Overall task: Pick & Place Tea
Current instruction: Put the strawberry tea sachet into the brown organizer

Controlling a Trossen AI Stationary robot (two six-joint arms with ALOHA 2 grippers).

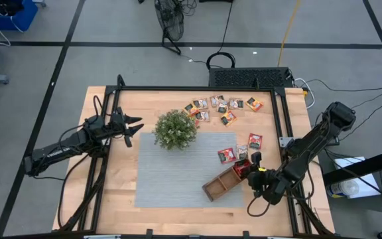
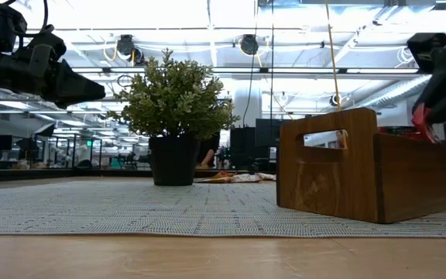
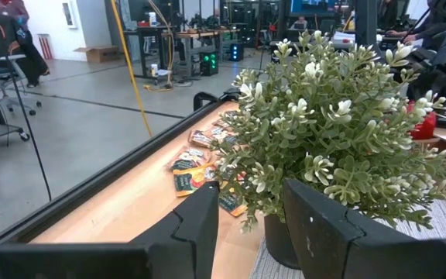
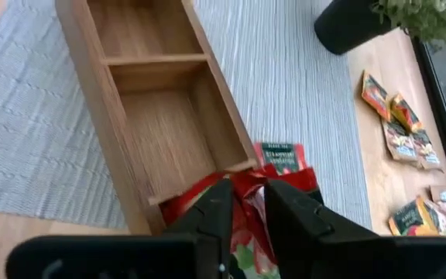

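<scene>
1. The right gripper [image 1: 254, 168] hangs over the end compartment of the wooden tray [image 1: 219, 185], the end farthest from the plant [image 1: 175, 129]. Its jaws stand a narrow gap apart around a red tea sachet [image 4: 242, 203] that already lies partly in that compartment; whether the fingers still pinch it cannot be told.
2. The other two tray compartments, nearer the plant, show bare wood.
3. One loose sachet lies on the grey mat [image 1: 178, 179] just beside the tray. A cluster of sachets [image 1: 221, 106] lies on the table [image 1: 98, 199] beyond the plant.
4. The left gripper [image 1: 128, 126] waits beside the plant on the side away from the tray, jaws parted and holding nothing.
5. Risk: if the sachet clings to a finger on retreat, it may lift out and drop onto the mat.
6. Risk: the sachet looks crumpled against the divider, so it could spring over the tray wall.
7. Risk: a low withdrawal could nudge the tray.
</scene>
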